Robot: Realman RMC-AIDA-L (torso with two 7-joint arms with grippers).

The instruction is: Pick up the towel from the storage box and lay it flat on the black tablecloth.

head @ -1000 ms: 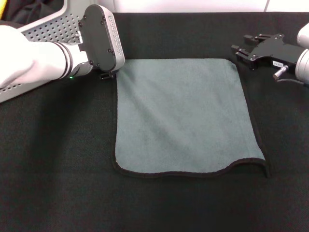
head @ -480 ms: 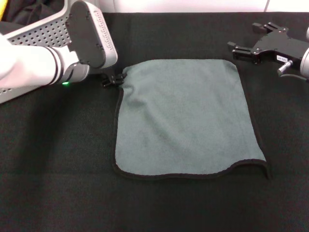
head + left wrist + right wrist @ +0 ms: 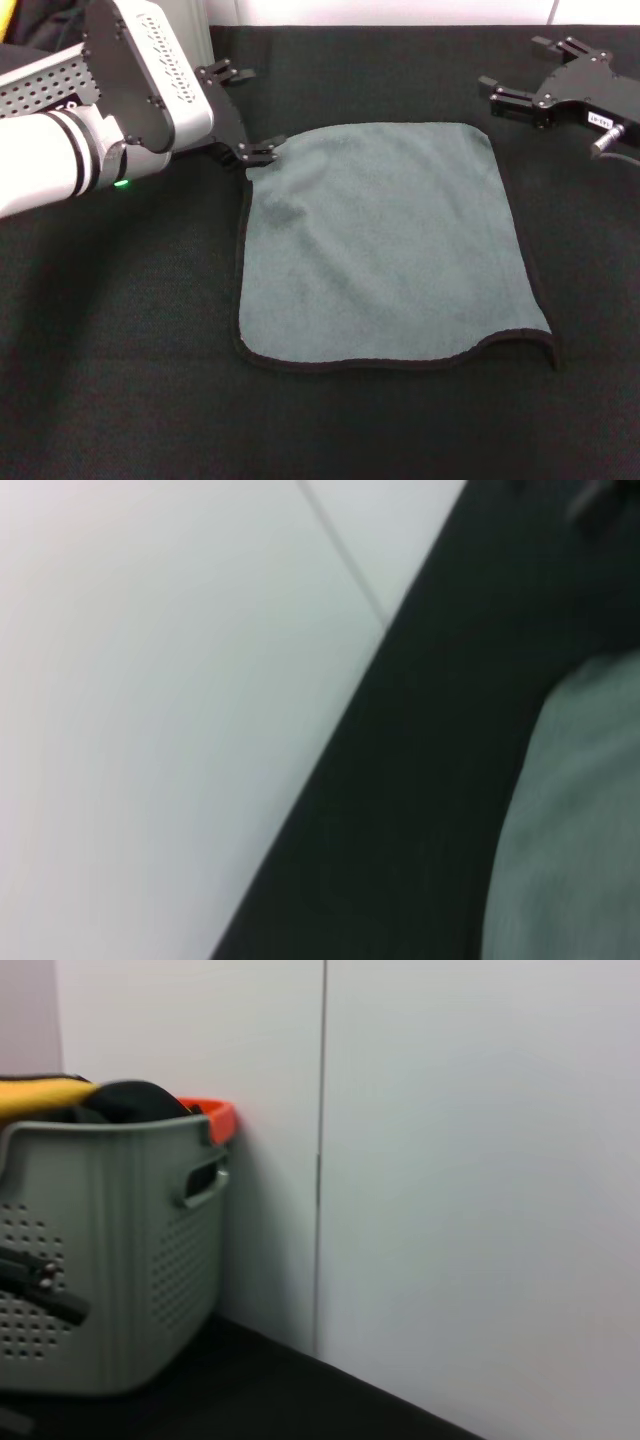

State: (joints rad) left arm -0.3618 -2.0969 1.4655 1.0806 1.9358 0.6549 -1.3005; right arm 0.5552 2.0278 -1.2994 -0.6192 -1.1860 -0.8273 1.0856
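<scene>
The towel (image 3: 385, 245) lies spread out on the black tablecloth (image 3: 120, 380), grey-green face up, with its black stitched edge showing and the near edge slightly wavy. My left gripper (image 3: 243, 110) is open and empty, with one fingertip just above the towel's far left corner. My right gripper (image 3: 528, 68) is also open and empty, and it hovers beyond the towel's far right corner. The storage box (image 3: 45, 78) stands at the far left, partly hidden behind my left arm. The left wrist view shows a strip of towel (image 3: 575, 820) on the tablecloth (image 3: 400, 780).
In the right wrist view the grey perforated storage box (image 3: 110, 1250) stands against a white wall and holds yellow, black and orange items. The tablecloth's far edge meets that wall. A cable (image 3: 615, 160) runs from my right gripper's wrist at the far right.
My left gripper has lifted off the towel's far left corner, and its open fingers now show. My right gripper has risen a little, still just beyond the far right corner. The towel stays flat.
</scene>
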